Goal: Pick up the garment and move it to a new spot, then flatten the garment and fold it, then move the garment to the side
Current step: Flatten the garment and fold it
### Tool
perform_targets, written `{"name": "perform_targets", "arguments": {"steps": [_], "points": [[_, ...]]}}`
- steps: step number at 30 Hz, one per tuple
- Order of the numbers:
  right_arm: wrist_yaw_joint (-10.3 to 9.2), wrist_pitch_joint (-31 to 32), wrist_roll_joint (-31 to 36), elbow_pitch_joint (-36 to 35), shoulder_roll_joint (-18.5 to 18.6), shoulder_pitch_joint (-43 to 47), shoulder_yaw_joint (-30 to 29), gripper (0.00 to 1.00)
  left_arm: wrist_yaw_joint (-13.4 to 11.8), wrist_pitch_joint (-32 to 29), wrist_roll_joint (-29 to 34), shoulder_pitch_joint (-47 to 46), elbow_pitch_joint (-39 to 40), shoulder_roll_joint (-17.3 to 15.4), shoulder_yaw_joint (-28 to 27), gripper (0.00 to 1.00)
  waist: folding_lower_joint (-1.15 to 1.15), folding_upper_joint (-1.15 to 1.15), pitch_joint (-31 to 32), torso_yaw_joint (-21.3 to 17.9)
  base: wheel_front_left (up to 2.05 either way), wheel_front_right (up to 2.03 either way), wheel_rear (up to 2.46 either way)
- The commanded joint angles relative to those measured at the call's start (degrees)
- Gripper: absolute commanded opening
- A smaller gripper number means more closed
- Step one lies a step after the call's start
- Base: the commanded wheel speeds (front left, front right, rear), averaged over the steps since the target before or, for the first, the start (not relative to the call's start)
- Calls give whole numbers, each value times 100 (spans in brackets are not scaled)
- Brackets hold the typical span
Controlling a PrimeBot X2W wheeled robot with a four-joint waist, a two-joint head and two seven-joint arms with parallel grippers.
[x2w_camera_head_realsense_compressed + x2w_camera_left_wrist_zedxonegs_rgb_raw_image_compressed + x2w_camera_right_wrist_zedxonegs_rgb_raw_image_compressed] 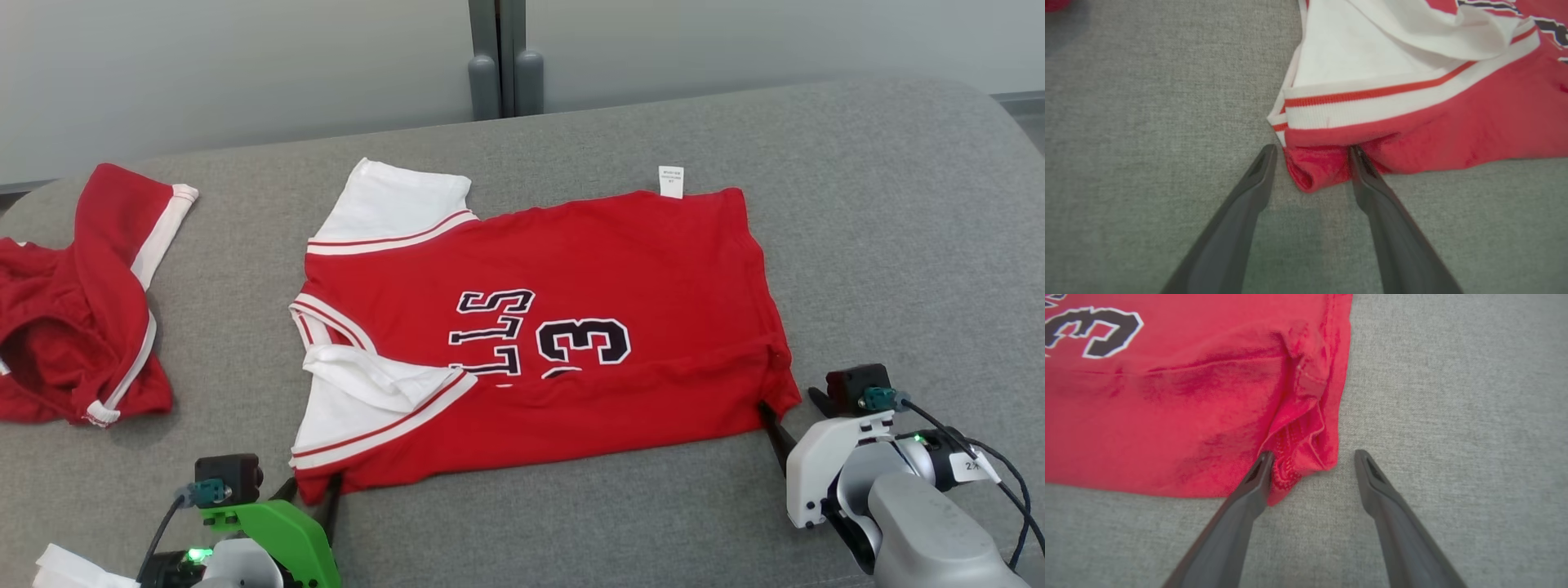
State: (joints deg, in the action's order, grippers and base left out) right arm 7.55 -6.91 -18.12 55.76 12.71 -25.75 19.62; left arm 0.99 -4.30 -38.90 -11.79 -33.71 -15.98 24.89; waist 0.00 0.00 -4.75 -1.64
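Wrist views show left tool (1313,150), right tool (1313,454) agape astride jersey (612,269) corners (head view: second garment (65,327)).

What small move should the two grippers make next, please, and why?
Probably close both: the left gripper and right gripper stand open, each straddling a near corner of the red jersey, so pinching now would likely secure it for folding.

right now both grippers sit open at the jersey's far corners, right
Not quite. The left gripper and right gripper sit open at the jersey's near corners, not the far ones, as the head view shows.
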Motion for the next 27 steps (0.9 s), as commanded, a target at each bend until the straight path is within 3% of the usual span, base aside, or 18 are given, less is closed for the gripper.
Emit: {"name": "perform_targets", "arguments": {"steps": [1, 2, 4, 5, 12, 16, 27], "points": [[-12, 30, 49, 149, 33, -39, 44, 100, 37, -57, -43, -54, -106, 48, 40, 8, 0, 0, -33, 1, 0, 0, 0], [-12, 31, 74, 209, 39, -65, 60, 100, 54, -70, -47, -70, -139, 55, 49, 0, 0, 0, -39, 7, 0, 0, 0], [-13, 8, 90, 336, 43, -101, 87, 41, 104, -116, -60, -84, -204, 64, 91, 0, 0, 0, -38, 26, 0, 0, 0], [-13, -16, 78, 389, 36, -110, 99, 0, 124, -96, -75, -98, -219, 56, 83, 0, 0, 0, -30, 34, 0, 0, 0], [-13, -275, -284, 372, 29, 2, 109, 0, 165, -6, -61, -7, -66, -117, 67, 0, 0, 0, 138, 70, 0, 0, 0], [-12, -186, -597, 129, 91, 144, 196, 0, 61, -108, -33, 173, 317, -329, 52, 0, 0, 0, 247, 63, 0, 0, 0], [-15, 1158, -1409, -1125, 934, 948, 385, 0, -502, -1248, -303, 1307, 2204, -1007, 30, 0, 0, 0, 367, 22, 0, 0, 0]]}}
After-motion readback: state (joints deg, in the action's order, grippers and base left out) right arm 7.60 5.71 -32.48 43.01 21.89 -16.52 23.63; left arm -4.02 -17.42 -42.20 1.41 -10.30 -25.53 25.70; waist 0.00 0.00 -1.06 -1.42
